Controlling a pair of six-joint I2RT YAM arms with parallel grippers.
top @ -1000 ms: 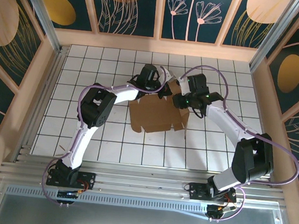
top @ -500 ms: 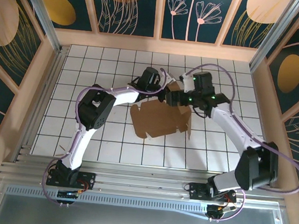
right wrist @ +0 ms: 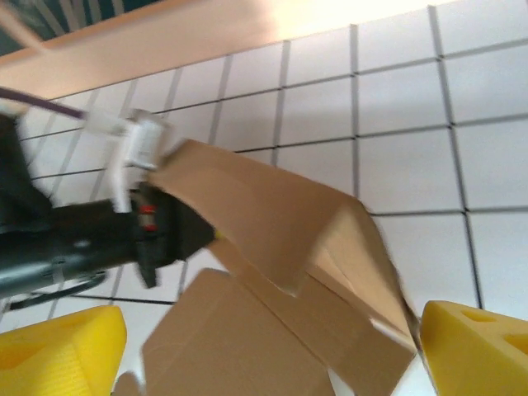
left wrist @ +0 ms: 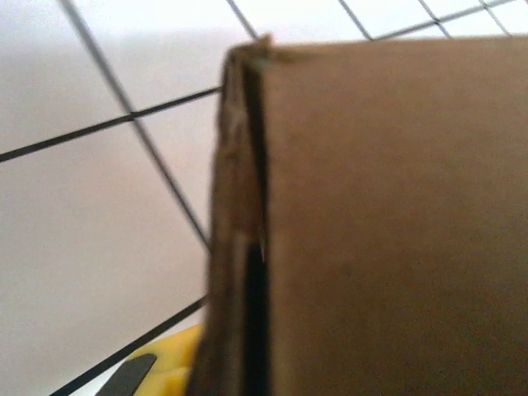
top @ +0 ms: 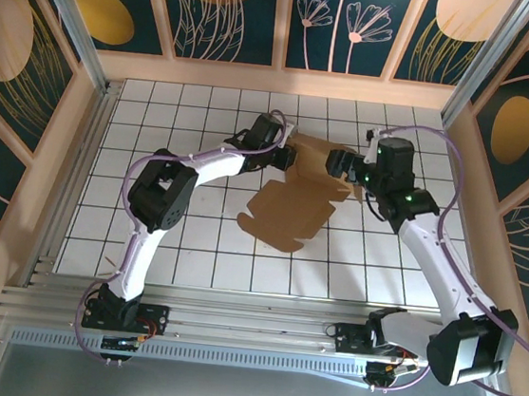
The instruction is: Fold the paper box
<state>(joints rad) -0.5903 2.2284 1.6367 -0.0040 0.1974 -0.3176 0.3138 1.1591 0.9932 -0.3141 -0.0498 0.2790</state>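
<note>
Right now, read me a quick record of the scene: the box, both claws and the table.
box: brown cardboard, mid-table, mostly unfolded, one flap raised
left claw: shut on the box's far left edge
right claw: open, at the box's far right side; cannot tell whether it touches
table: white tiles with a dark grid
task state: box not yet folded
</note>
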